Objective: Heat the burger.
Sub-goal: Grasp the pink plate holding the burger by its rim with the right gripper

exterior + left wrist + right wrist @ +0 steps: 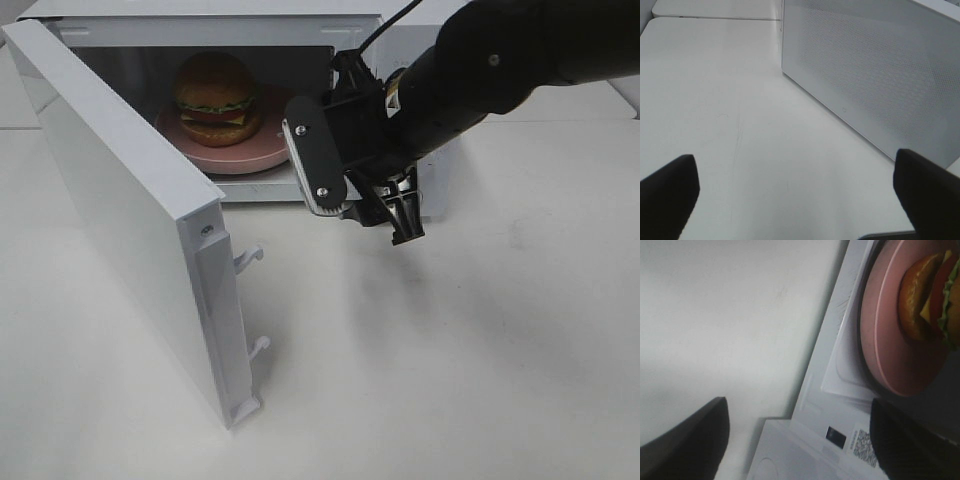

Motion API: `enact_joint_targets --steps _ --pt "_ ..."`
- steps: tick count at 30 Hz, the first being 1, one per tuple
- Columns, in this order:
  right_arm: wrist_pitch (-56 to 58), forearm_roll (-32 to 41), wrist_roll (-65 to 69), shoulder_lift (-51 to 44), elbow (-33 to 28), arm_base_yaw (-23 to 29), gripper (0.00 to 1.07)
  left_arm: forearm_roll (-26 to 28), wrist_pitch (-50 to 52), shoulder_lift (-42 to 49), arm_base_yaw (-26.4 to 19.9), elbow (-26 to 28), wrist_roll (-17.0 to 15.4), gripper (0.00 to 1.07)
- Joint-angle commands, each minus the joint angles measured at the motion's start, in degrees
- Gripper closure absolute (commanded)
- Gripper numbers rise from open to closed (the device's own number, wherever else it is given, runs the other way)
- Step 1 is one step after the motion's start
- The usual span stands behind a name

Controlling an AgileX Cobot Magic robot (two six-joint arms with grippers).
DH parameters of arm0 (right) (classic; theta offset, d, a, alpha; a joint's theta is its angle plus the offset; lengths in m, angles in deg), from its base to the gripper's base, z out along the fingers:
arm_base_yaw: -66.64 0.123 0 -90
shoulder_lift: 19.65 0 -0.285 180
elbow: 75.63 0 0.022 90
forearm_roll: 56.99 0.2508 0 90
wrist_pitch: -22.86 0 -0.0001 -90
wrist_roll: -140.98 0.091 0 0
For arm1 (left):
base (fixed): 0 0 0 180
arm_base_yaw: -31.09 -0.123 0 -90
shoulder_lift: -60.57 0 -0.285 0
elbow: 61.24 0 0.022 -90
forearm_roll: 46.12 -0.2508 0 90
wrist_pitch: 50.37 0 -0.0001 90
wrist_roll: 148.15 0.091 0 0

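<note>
Microwave door (130, 200) open, burger (215, 95) inside

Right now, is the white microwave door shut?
No, the white microwave door stands swung wide open, with the golden-bun burger on its pink round plate visible inside.

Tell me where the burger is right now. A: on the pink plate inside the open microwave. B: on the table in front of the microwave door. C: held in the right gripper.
A: the burger rests on the pink plate inside the microwave, whose door stands swung open.
</note>
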Motion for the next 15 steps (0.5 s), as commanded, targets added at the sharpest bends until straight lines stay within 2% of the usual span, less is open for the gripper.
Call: enact_joint_targets --steps 1,15 --pt "-0.86 -0.23 -0.11 1.49 1.66 0.80 0.31 0.17 -0.17 0.69 -0.06 0.06 -0.29 0.09" --pt "-1.09 -0.17 2.86 11.12 13.12 0.86 0.31 0.17 -0.17 0.69 -0.06 0.06 -0.29 0.09"
